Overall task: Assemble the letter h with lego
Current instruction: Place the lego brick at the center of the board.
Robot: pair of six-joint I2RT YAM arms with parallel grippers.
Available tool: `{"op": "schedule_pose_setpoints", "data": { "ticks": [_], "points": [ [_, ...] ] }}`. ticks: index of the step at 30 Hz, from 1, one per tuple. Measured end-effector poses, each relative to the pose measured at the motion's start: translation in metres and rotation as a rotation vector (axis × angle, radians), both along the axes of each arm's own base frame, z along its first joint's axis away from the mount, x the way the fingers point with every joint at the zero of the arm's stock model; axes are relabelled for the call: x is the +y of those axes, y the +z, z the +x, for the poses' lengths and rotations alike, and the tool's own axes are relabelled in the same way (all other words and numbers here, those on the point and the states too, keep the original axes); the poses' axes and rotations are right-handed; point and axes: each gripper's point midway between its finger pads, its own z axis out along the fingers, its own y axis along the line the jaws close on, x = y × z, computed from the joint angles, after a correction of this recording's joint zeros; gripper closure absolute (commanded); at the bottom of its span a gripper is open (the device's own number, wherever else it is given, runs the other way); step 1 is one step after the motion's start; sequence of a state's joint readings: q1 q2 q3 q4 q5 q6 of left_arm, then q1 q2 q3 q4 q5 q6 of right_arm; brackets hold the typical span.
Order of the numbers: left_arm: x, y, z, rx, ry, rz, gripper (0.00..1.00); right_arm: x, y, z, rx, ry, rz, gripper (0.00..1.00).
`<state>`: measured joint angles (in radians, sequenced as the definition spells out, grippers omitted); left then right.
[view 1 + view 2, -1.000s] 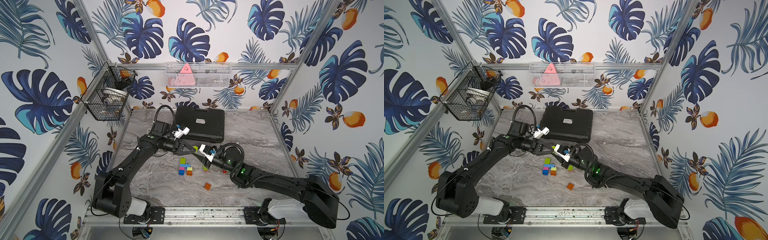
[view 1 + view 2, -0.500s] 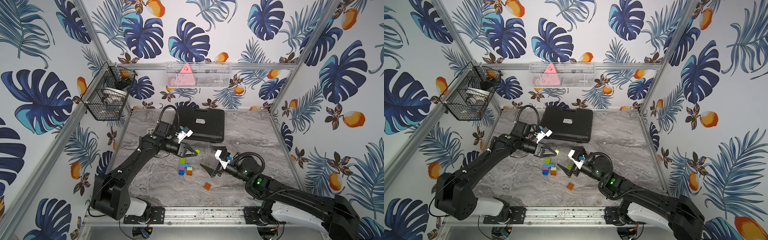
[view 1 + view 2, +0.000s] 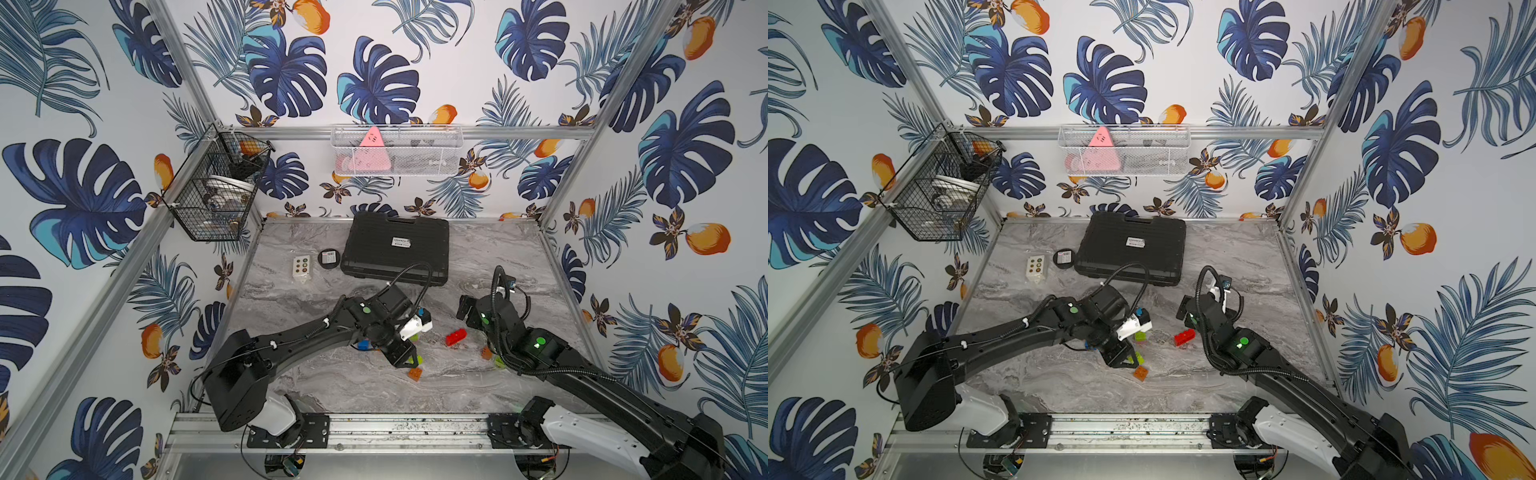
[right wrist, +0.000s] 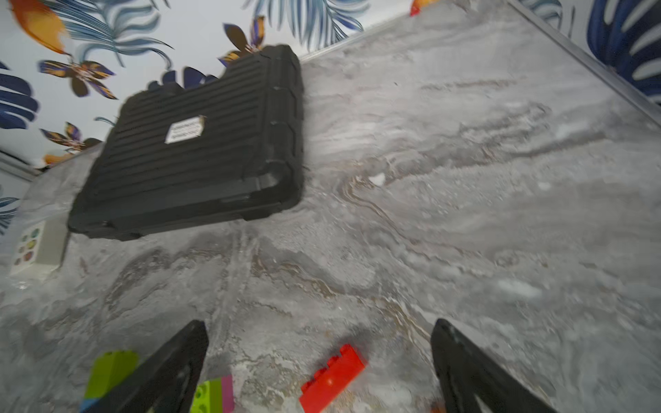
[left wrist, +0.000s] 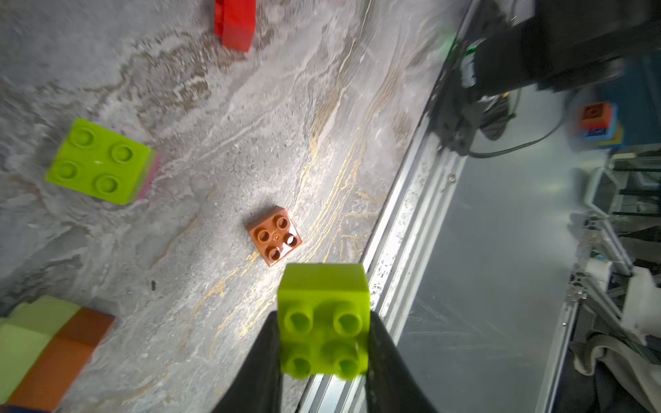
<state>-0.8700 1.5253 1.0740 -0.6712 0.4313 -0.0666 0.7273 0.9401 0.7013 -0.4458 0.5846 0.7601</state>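
My left gripper point(image 5: 323, 320) is shut on a lime green lego brick point(image 5: 323, 296), held just above the table near its front; both top views show that gripper point(image 3: 405, 359) point(image 3: 1121, 357). An orange brick point(image 5: 274, 236) point(image 3: 414, 374) lies right beside it. A lime brick on a pink one point(image 5: 100, 162) and a stack of lime and orange bricks point(image 5: 46, 350) sit nearby. A long red brick point(image 3: 456, 336) point(image 4: 332, 379) lies between the arms. My right gripper point(image 4: 320, 327) point(image 3: 465, 309) hangs open and empty above the table, beyond the red brick.
A black case point(image 3: 397, 249) lies at the back, with a white button box point(image 3: 301, 266) and a black disc point(image 3: 328, 257) to its left. More small bricks point(image 3: 486, 353) lie under the right arm. The metal rail point(image 3: 395, 424) runs along the front edge.
The two grippers were together at the middle. The right one has opened and drawn back to the right. The left one has swung toward the front with the lime brick.
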Motion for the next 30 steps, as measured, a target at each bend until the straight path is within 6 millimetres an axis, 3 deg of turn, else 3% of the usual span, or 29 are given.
{"op": "schedule_pose_setpoints", "data": {
  "ticks": [6,11,17,30],
  "points": [
    [-0.001,-0.047,-0.01,-0.016,0.023,0.191,0.85,-0.022,-0.026,-0.022,0.091,-0.122,0.06,0.0],
    [-0.003,-0.062,-0.011,0.004,0.085,0.246,0.85,-0.036,-0.026,-0.033,0.088,-0.183,0.09,0.0],
    [-0.013,-0.062,-0.002,0.008,0.16,0.232,0.85,-0.049,-0.015,-0.035,0.043,-0.224,0.075,0.0],
    [-0.014,-0.066,0.014,-0.041,0.238,0.251,0.84,-0.049,-0.024,-0.033,0.071,-0.223,0.021,0.0]
  ]
}}
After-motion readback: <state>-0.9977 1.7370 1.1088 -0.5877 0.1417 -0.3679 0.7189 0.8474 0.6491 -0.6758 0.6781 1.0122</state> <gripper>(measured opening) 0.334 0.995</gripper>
